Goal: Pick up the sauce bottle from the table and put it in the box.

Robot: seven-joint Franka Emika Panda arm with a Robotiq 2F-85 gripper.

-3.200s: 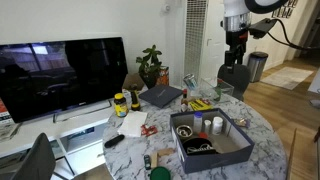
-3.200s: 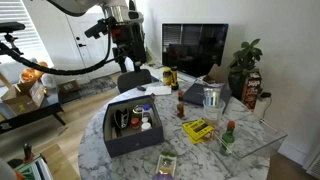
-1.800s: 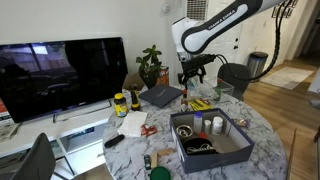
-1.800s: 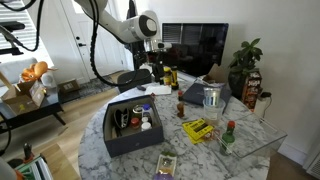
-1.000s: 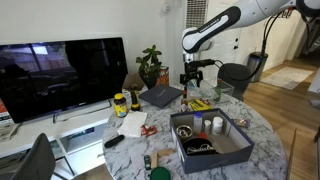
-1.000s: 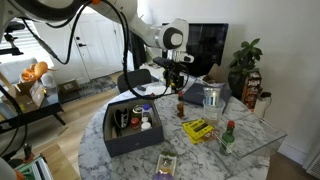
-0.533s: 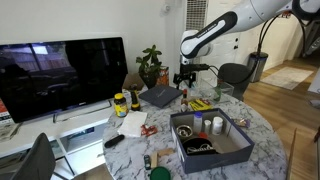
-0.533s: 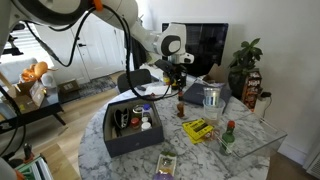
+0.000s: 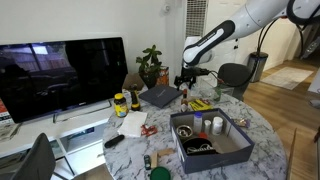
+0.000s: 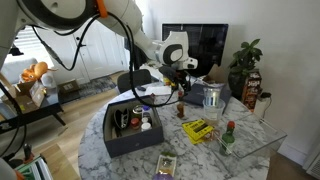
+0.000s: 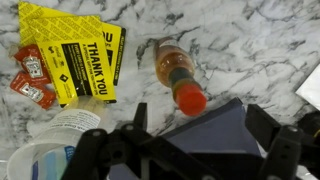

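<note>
The gripper [image 9: 185, 82] is being lowered from its earlier height and is now being held just above the sauce bottle [image 11: 177, 76], which is being seen at twelve o'clock of the wide-spread jaws. The bottle is being left untouched on the table [image 11: 262, 40], with the box [image 9: 215, 153] at five o'clock. Grasping is judged next.

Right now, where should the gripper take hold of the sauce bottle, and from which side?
Take the sauce bottle by its slim body just under the red cap, coming down from above. It stands upright on the table, cap towards the open gripper, with bare marble either side, so the fingers can probably straddle it.
</note>
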